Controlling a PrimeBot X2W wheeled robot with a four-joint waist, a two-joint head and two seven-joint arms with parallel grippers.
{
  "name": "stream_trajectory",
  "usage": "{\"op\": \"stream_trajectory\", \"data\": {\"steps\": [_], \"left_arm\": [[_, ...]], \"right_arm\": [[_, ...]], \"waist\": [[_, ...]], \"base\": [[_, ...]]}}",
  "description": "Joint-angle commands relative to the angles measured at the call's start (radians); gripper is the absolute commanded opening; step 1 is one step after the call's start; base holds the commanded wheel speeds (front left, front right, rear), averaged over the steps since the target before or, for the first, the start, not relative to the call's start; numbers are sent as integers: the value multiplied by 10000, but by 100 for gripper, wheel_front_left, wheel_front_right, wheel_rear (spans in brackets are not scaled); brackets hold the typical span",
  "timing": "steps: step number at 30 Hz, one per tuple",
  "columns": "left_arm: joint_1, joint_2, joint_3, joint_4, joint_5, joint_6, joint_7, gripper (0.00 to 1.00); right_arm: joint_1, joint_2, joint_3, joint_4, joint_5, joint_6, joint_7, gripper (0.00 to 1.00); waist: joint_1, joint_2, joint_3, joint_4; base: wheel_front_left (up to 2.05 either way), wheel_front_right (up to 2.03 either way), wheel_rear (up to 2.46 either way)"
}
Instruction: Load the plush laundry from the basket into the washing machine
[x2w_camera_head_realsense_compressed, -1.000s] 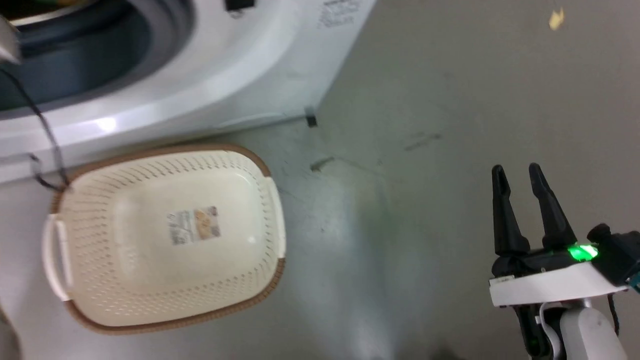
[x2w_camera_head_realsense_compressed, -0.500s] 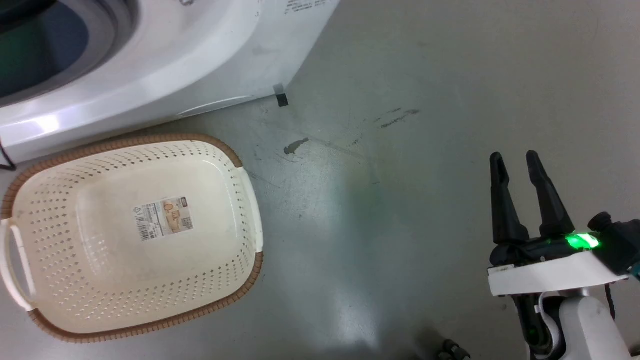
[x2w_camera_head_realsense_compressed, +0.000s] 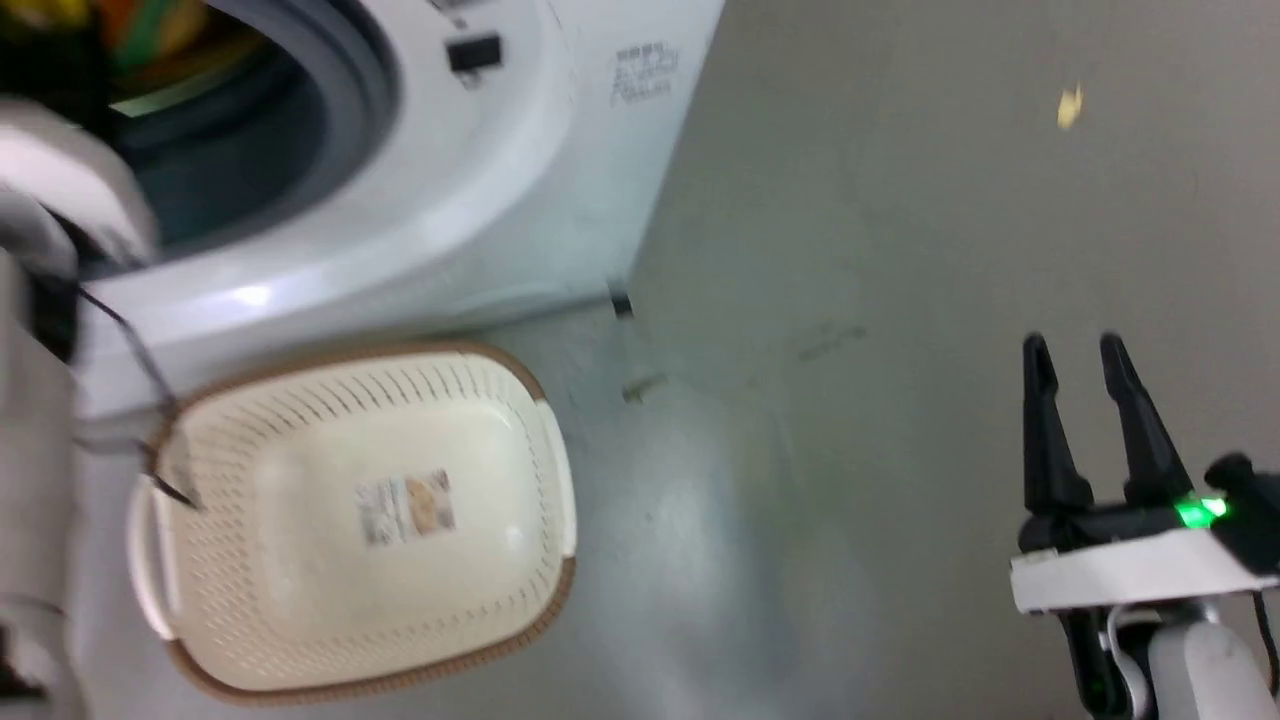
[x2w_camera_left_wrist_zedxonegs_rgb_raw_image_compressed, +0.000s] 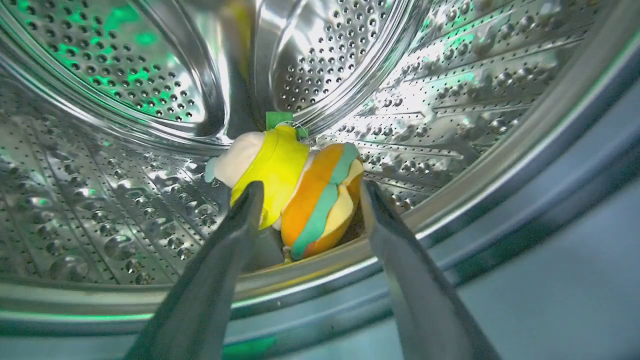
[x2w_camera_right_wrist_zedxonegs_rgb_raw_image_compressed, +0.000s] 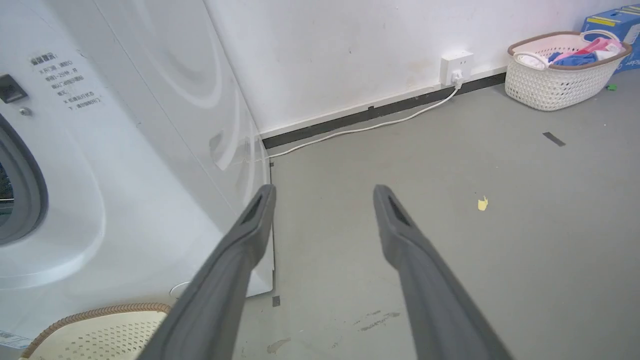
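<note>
Head looks down on basket (x2w_camera_head_realsense_compressed: 300, 610), left wrist close inside drum (x2w_camera_left_wrist_zedxonegs_rgb_raw_image_compressed: 450, 75)

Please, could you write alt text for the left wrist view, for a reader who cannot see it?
A pale pink, yellow, orange and green striped plush toy lies inside the shiny perforated steel washing-machine drum. The open left claw frames it between two long dark fingers.
</note>
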Motion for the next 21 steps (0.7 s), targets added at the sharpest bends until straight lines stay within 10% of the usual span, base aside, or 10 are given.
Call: {"op": "stream_trajectory", "data": {"steps": [1,21], "left_arm": [[419,-151,11,-7,-74,-44,-306,100],[9436,-3526,1479,-7810,-554,687,-897,100]], "right_arm": [[213,-6,-86,27,-102,-7,-46,100],[2165,-6,70,-317,-808,-7,-46,100]], "waist": [[2,0,-1155,468],[2,0,-4519,1557]], "base": [[0,0,0],[0,0,0]]}}
